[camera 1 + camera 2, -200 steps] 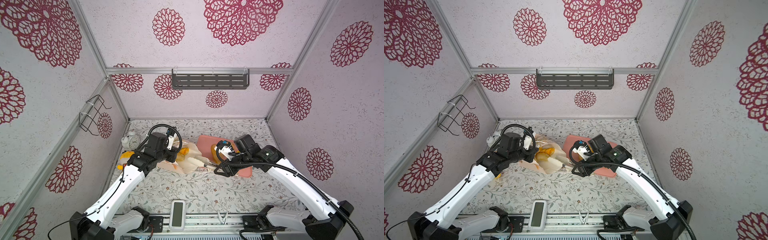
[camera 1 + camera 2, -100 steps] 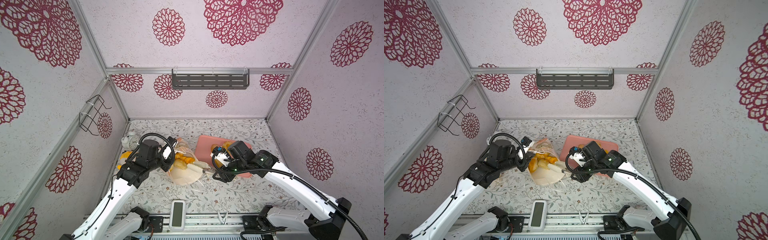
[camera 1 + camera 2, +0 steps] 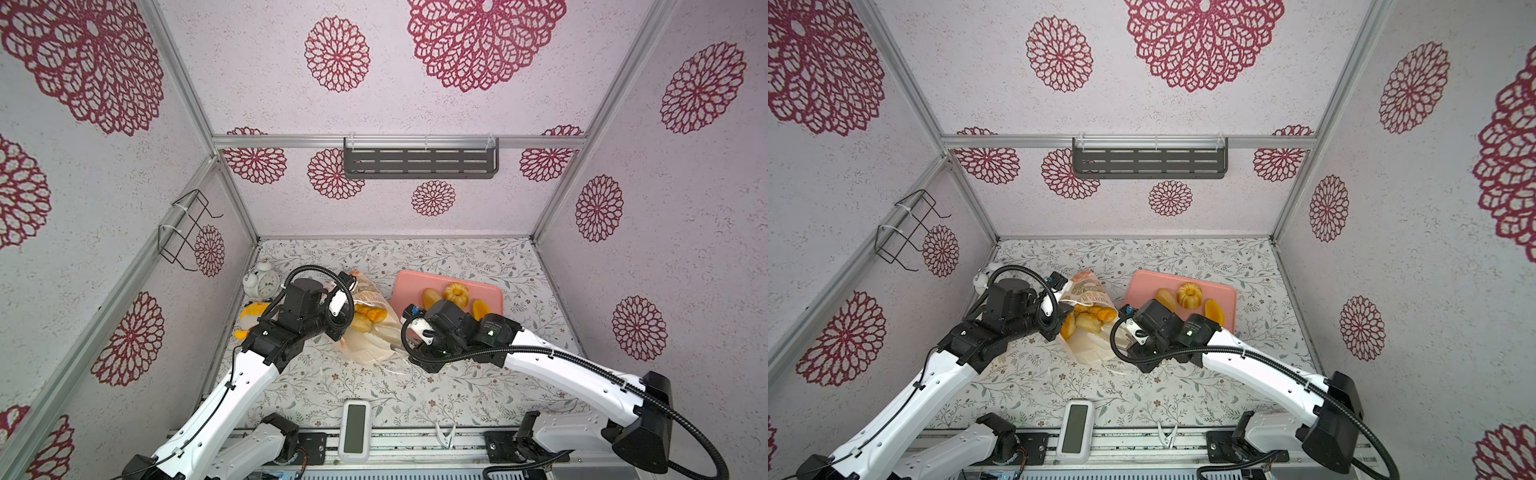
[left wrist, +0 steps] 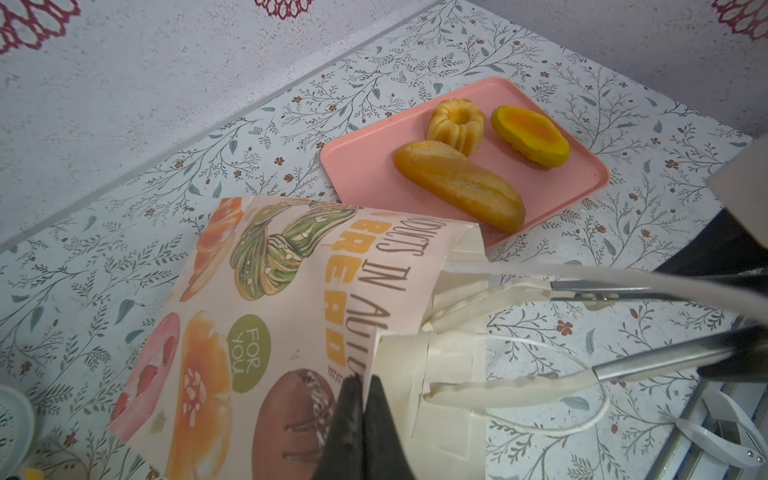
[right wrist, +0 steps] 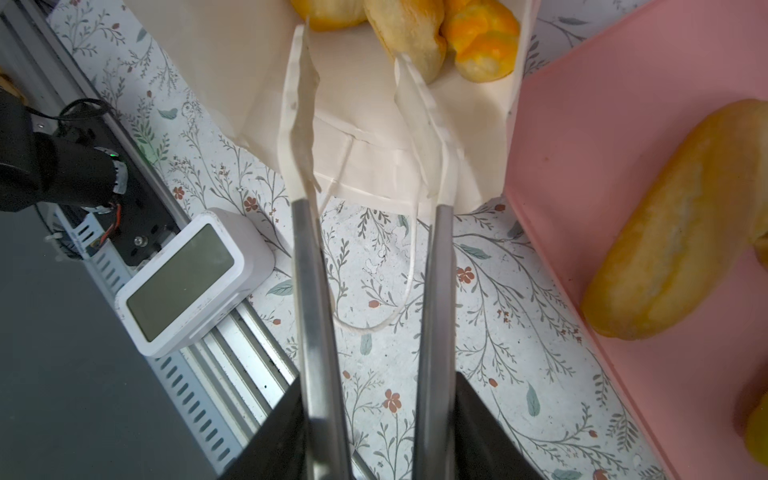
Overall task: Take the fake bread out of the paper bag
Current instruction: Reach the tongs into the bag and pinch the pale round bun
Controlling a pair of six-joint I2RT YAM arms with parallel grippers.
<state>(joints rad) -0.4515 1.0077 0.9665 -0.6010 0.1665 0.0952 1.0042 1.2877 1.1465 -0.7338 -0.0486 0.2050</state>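
The paper bag lies on its side on the worktop, printed face up. Its long axis runs from the base, toward the back wall, to the mouth, which faces the right arm. The left gripper is clamped tight on the upper rim of that mouth, holding it open. The right gripper squeezes a pair of tongs part-way. Their 2 cream tips stand apart with nothing between them, just inside the mouth over the bag's lower wall.

The fake bread inside the bag lies straight ahead of those tips, deeper in. The reach should therefore run along the bag's axis, and the right arm is the nearer one. 3 pieces already sit on the pink tray just beside the bag.

At least 3 pieces show inside, cut off by the frame edge. I cannot tell whether 1 tip touches the pale bun. The far depth of the bag is hidden, and in both top views the tips are hard to pick out against the cream paper.
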